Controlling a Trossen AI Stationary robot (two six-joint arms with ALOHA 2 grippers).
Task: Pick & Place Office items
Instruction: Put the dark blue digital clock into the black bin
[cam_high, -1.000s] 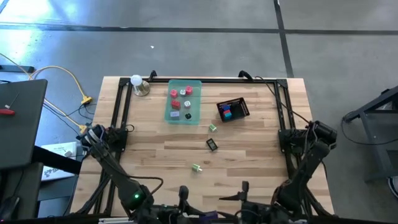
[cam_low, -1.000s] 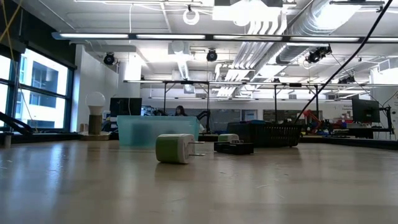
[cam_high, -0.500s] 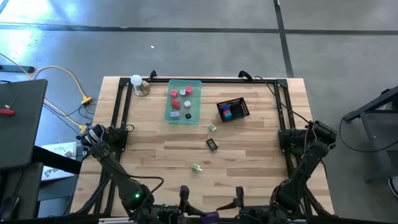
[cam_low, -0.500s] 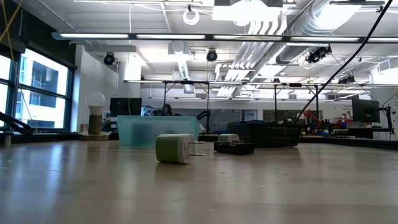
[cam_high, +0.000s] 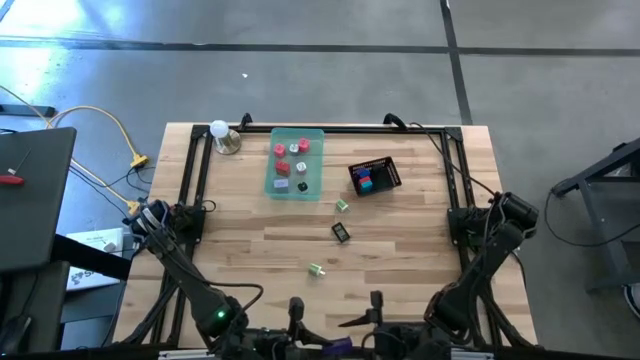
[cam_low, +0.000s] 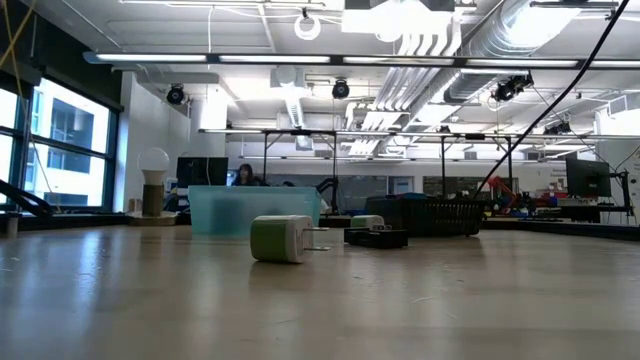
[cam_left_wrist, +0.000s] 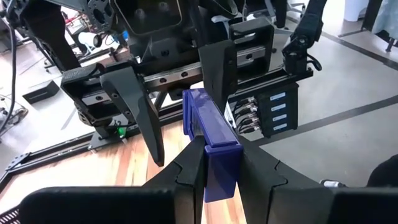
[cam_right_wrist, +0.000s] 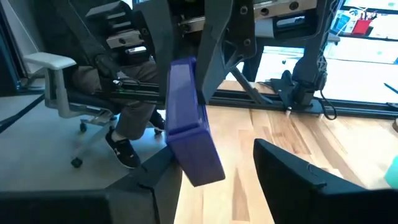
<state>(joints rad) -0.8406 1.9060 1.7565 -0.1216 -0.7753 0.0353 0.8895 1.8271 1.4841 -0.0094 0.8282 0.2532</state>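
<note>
The left gripper is seen at the near edge of the counter, and its jaws are clamped on a blue clip-like piece, which stands upright between the two dark fingers. The right gripper is placed just beside it at the same near edge, facing it. Its jaws are kept apart, and the same blue piece is seen between them, leaning against one finger; the other finger is clear of it.

The other office items are well apart from both grippers. Several small pieces, pink, red and dark, are lying in the green tray at the far side of the counter. Red and blue pieces are held in the black mesh basket to the right of the tray. Three items are lying loose on the bare wood: a green-and-white piece near the tray, a black piece a little nearer, and a second green-and-white piece nearest to the grippers. A lamp bulb on a stand is seen at the far left corner.
</note>
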